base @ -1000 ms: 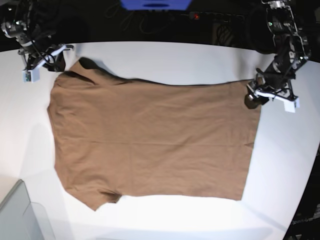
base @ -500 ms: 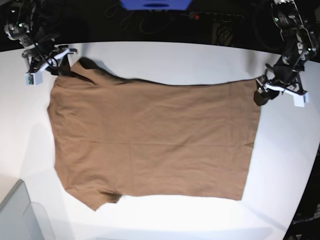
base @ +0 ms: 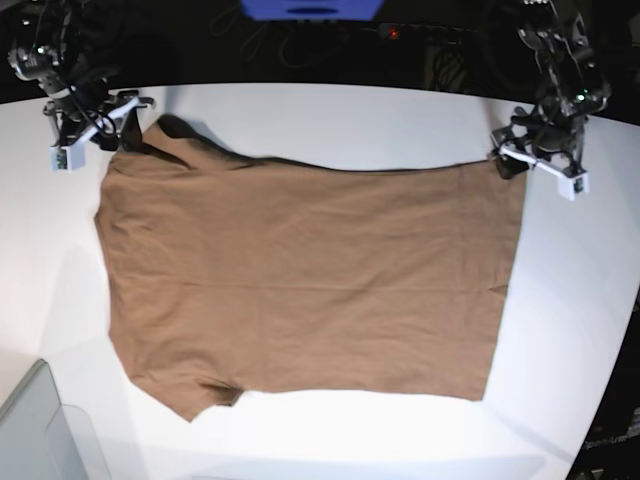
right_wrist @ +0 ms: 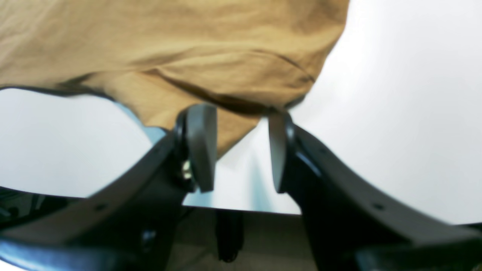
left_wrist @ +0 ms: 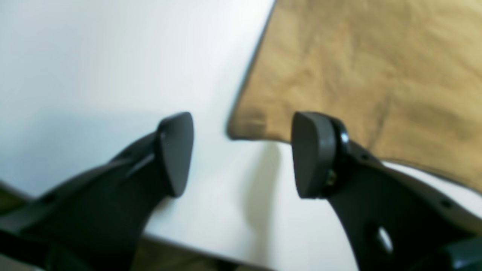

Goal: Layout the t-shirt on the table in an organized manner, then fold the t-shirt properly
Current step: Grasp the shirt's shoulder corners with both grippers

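The tan-brown t-shirt (base: pixel 300 280) lies spread flat on the white table (base: pixel 350 120), its hem toward the right. My left gripper (base: pixel 520 165) hovers at the shirt's far right corner. In the left wrist view it (left_wrist: pixel 243 154) is open and empty, with the hem corner of the t-shirt (left_wrist: pixel 357 67) just ahead of the fingertips. My right gripper (base: pixel 100 125) is at the far left sleeve. In the right wrist view it (right_wrist: pixel 239 150) stands open, with a rumpled edge of the t-shirt (right_wrist: pixel 169 45) reaching down beside the left pad (right_wrist: pixel 201 146).
A grey bin corner (base: pixel 30 430) shows at the front left. A blue object (base: pixel 310 8) and a power strip (base: pixel 420 32) lie beyond the table's far edge. The table's curved edge runs close behind both grippers and down the right side.
The left gripper moved toward the table's far edge. Both grippers opened wider. The right arm barely moved.
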Controlling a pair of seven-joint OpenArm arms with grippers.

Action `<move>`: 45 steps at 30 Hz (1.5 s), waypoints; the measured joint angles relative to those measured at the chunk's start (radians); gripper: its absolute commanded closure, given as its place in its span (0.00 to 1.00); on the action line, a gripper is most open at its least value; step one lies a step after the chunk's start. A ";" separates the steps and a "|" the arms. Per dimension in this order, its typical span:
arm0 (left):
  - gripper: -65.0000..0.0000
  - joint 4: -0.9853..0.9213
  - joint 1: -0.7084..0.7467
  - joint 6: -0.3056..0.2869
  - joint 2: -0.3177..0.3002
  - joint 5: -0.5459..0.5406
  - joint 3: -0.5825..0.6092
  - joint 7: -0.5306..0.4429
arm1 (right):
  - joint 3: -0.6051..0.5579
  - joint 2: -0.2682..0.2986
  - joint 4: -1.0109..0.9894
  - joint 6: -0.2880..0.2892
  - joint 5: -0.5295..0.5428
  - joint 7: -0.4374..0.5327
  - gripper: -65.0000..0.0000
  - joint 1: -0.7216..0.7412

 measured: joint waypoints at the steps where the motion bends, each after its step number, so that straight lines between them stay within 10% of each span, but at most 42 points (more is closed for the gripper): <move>1: 0.38 0.000 -0.007 -0.003 0.003 0.013 0.024 -0.001 | 0.000 0.000 0.000 0.000 0.000 0.000 0.64 0.000; 26: 0.40 -0.098 -0.045 -0.004 -0.009 0.051 0.026 -0.070 | 0.000 0.000 -0.001 0.000 0.000 0.000 0.64 -0.003; 45: 1.00 -0.105 -0.045 -0.004 -0.011 0.039 0.030 -0.067 | 0.003 -0.027 0.000 0.000 0.000 -0.002 0.61 -0.002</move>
